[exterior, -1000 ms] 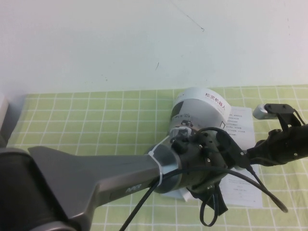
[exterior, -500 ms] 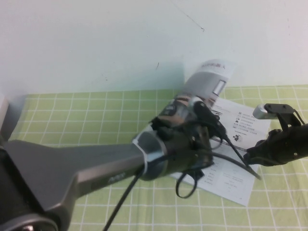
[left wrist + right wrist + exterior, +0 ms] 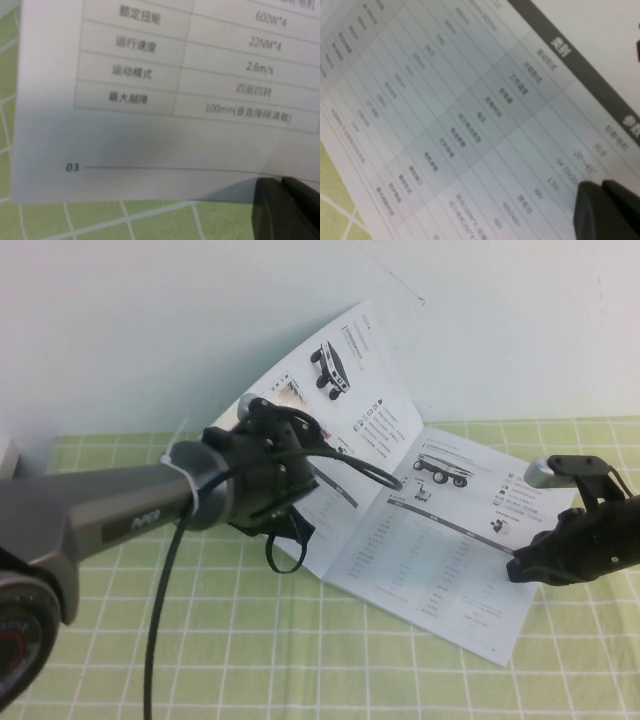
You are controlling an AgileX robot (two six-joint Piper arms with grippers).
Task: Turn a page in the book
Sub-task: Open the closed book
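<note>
From the left, our left arm reaches in across the green checked cloth [image 3: 120, 640], and the left gripper [image 3: 262, 475] sits at the left edge of the page [image 3: 340, 390]. That leaf stands lifted off the table, tilted back toward the white wall [image 3: 150, 320], its white reverse facing us with a wheeled robot printed near the top. We cannot tell from above whether the left fingers are clamped on the leaf or let go; in the left wrist view two dark fingertips show, closed together, at the paper's lower edge, beside the page number 03 and a table of figures.

Moving right, the book [image 3: 450, 560] lies open and flat on the cloth, its exposed page showing another wheeled robot and spec tables, the fold running from the lifted leaf down toward us.

Further right, our right gripper [image 3: 520, 568] rests on the right edge of the open book. It is closed; the right wrist view gives two dark fingertips together over the printed table.
</note>
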